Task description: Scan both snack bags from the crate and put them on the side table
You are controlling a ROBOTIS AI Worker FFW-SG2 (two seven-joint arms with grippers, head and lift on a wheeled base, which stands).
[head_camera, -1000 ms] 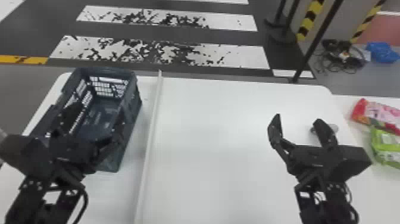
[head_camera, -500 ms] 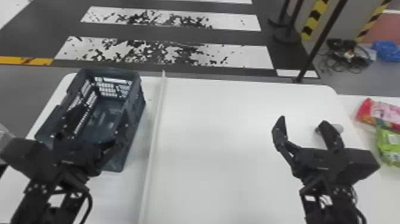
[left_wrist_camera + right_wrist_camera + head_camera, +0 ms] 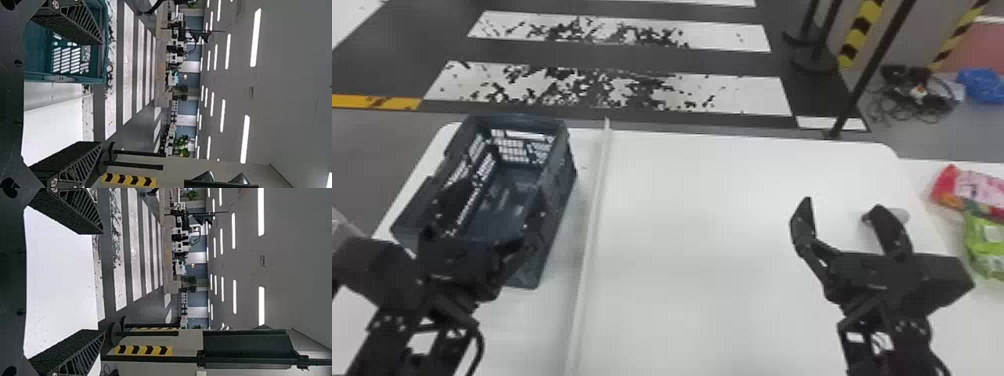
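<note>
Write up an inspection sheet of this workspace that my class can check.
Surface: white table with a pale raised strip.
Job's things: dark crate on the table's left; red-and-pink bag and green bag together on the side table.
Clutter: small grey object beyond the right gripper.
Grippers: both open; left gripper near the crate.
Cables: tangle on the floor.
Surroundings: striped floor, black-and-yellow markings.
</note>
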